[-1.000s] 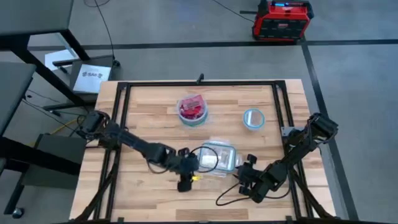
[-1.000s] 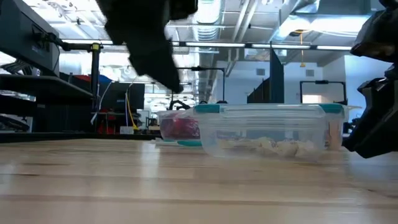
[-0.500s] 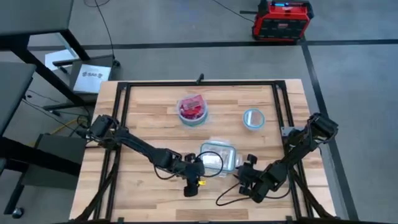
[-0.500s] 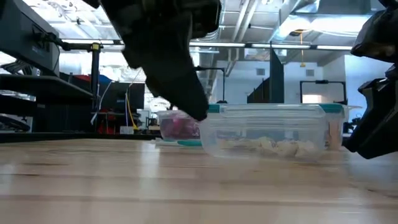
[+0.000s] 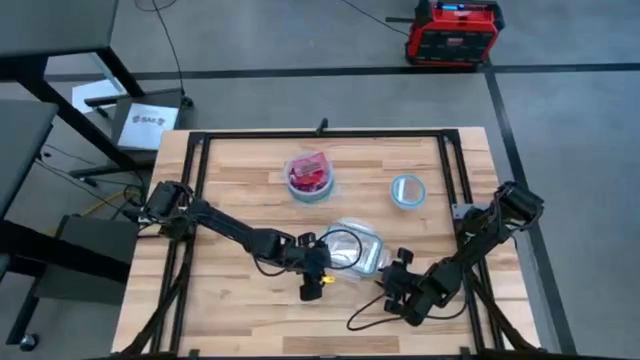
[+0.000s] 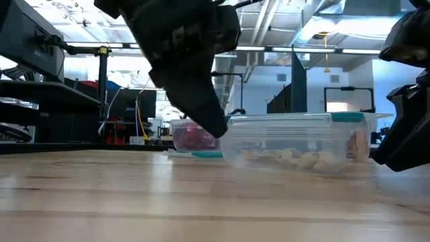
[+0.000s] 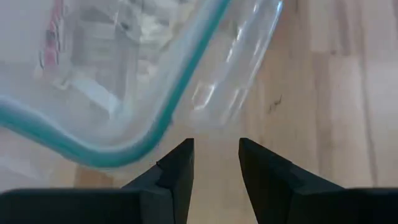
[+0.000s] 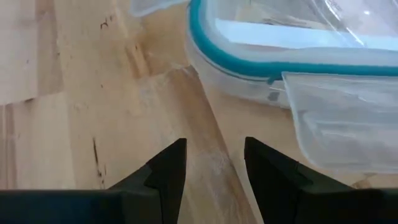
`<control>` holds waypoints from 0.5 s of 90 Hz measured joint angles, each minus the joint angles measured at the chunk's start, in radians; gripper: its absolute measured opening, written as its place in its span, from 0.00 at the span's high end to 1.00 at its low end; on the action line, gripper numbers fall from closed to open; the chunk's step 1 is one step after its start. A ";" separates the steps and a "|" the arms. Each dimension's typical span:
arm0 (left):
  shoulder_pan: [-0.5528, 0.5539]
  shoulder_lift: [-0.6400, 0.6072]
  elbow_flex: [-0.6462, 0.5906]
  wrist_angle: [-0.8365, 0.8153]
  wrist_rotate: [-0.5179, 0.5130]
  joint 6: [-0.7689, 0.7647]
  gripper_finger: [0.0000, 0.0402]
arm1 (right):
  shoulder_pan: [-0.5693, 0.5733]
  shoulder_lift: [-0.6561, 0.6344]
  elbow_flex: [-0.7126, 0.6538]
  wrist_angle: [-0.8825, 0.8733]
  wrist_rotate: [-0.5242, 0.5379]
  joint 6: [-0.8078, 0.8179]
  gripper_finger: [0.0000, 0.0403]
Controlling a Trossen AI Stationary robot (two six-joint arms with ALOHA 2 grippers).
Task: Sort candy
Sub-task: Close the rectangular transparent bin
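Reaching low at the clear tub (image 5: 352,250), the left claw (image 7: 216,163) sits just beside its teal-rimmed corner, fingers spread a little with nothing between them, so the step in hand looks like opening the lid over the whitish candy (image 6: 295,158) lying inside the tub. Next it would likely need to lift the lid off (it stands between fingers and sweets). More candy, red, fills one bowl (image 5: 310,176) farther back on the worktop (image 5: 240,180); a second bowl (image 5: 407,190) looks empty. The right claw (image 8: 214,163) waits near the tub's other side, spread and empty.
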 joint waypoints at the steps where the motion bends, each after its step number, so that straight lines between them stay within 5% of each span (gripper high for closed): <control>1: 0.003 0.000 0.000 0.000 -0.003 0.005 0.72 | 0.000 0.000 0.000 0.000 0.000 0.000 0.63; 45: 0.061 0.000 0.000 -0.068 -0.054 0.096 0.72 | 0.000 0.000 0.000 0.010 -0.001 -0.007 0.63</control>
